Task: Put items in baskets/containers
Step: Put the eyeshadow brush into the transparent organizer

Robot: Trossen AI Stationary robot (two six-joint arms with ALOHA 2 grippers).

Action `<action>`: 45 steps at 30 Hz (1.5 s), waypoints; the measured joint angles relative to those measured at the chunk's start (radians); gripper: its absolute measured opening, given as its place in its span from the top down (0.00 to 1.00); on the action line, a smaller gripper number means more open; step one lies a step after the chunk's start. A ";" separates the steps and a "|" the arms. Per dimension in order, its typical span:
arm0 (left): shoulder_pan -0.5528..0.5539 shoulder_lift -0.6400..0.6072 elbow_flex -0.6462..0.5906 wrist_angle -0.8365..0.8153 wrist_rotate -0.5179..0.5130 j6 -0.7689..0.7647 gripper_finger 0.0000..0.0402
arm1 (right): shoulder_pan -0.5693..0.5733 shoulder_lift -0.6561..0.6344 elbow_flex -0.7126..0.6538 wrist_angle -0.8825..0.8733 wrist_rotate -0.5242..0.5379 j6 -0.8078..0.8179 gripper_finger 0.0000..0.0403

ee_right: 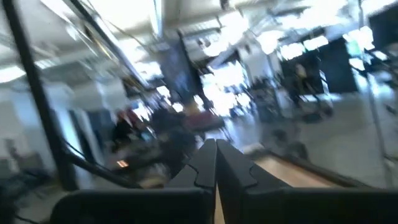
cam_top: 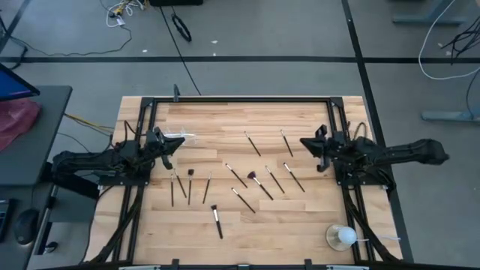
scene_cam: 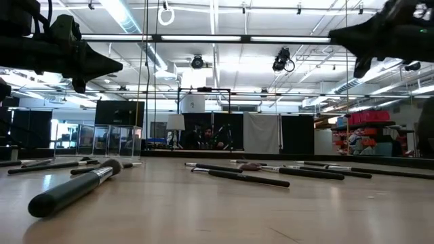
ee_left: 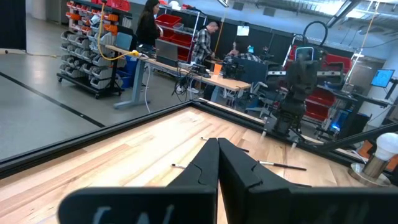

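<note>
On the counter (cam_top: 300, 225), all brushes (cam_top: 255, 180) lie loose outside the clear holder (cam_top: 174, 136); left hand (cam_top: 166, 152) and right hand (cam_top: 310, 145) hover closed, empty.

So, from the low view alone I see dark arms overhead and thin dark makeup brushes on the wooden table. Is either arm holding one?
Observer: No. The wrist views show the left gripper and right gripper with jaws shut on nothing.
Operator: Where do they hang?
Observer: From above, the left one is beside the small clear plastic brush holder and the right one is on the opposite side. The brushes lie between them.
Operator: Anything else on the table?
Observer: A white round ball-like object on a dish, at the table's edge on the right arm's side.
</note>
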 joint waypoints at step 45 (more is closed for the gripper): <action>0.000 0.000 0.000 0.000 0.000 0.000 0.99 | -0.177 1.573 0.690 -0.066 0.208 0.119 0.52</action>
